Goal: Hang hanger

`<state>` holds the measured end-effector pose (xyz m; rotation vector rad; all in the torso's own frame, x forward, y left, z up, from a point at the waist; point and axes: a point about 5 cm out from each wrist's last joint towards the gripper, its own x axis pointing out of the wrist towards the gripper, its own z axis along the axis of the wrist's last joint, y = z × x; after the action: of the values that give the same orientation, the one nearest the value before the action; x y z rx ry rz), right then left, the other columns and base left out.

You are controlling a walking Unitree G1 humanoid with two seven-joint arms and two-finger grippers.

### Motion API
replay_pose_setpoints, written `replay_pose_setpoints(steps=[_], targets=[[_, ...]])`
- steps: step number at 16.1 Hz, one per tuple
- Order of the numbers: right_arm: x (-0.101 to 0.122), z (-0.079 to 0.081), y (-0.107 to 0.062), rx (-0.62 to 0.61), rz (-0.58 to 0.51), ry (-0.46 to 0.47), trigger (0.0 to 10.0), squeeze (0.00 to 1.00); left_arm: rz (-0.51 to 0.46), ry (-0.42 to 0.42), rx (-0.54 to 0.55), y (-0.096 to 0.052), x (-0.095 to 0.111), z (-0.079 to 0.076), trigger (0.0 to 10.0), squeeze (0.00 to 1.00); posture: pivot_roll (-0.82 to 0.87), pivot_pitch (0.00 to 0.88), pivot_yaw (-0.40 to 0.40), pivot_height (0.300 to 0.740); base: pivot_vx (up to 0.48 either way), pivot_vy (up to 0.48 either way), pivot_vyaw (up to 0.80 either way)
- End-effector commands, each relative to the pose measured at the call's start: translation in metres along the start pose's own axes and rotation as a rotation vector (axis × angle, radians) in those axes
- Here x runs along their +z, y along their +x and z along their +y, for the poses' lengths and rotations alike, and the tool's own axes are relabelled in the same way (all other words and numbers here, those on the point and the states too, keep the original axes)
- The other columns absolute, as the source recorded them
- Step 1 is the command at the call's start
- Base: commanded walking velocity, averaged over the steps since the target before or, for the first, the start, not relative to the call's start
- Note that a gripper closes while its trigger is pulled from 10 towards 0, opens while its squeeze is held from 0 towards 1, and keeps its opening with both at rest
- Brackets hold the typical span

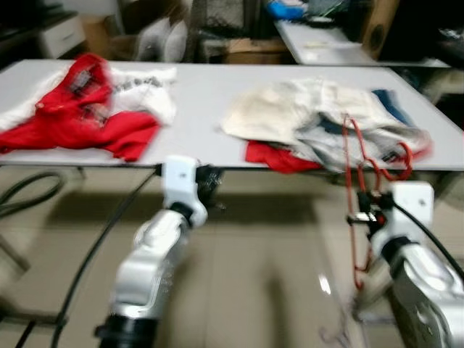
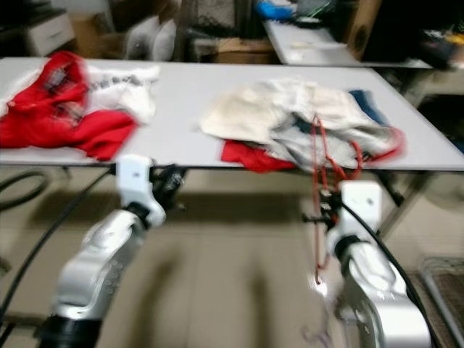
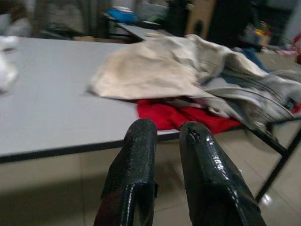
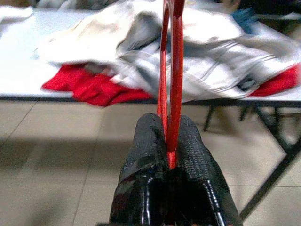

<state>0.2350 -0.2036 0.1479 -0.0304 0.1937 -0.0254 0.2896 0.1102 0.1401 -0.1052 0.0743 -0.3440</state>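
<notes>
On the far left of the grey table (image 1: 203, 94) lies a heap of red and white clothes (image 1: 87, 105), reaching close to the near edge. In front of that edge, over the tiled floor (image 1: 261, 268), the left gripper (image 3: 165, 134) hangs in the air with its two black fingers a little apart and nothing between them. To the right on the table sits a second pile of cream, grey-striped and red garments (image 1: 326, 123), part of it spilling over the near edge (the head views are somewhat blurred here). Further right, just in front of the table, the right gripper (image 4: 168, 123) is clenched on the red hanger (image 1: 357, 210), which it holds upright, the thin wire frame rising in front of the garment pile and also hanging down below the fingers toward the floor.
</notes>
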Motion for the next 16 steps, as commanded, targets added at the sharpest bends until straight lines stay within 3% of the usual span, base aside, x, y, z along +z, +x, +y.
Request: replay_pose_setpoints(steps=[1, 9, 11, 12, 16], targets=[[0.0020, -0.0076, -0.0015, -0.039, -0.013, -0.013, 10.0, 0.00, 0.006, -0.010, -0.030, 0.0041, 0.0004, -0.0091, 10.0, 0.00, -0.01, 0.000, -0.020, 0.740, 0.307, 0.000, 0.00], [0.0063, -0.0149, 0.0002, -0.042, -0.027, -0.033, 10.0, 0.00, -0.021, -0.019, -0.010, 0.0091, 0.0056, -0.0071, 10.0, 0.00, -0.03, 0.000, -0.018, 0.740, 0.316, 0.000, 0.00], [0.0070, -0.0167, 0.0003, -0.048, -0.030, -0.037, 10.0, 0.00, -0.014, -0.056, -0.015, 0.0095, 0.0049, -0.0072, 10.0, 0.00, -0.03, 0.000, -0.018, 0.740, 0.354, 0.000, 0.00], [0.0071, -0.0173, 0.0003, -0.050, -0.030, -0.039, 10.0, 0.00, -0.015, -0.082, -0.022, 0.0095, 0.0051, -0.0072, 10.0, 1.00, -0.03, 0.000, -0.019, 0.740, 0.428, 0.000, 0.00], [0.0074, -0.0169, -0.0001, -0.046, -0.031, -0.040, 10.0, 0.00, -0.032, -0.047, -0.028, 0.0110, 0.0071, -0.0070, 10.0, 1.00, -0.04, 0.000, -0.016, 0.740, 0.429, 0.000, -0.32]])
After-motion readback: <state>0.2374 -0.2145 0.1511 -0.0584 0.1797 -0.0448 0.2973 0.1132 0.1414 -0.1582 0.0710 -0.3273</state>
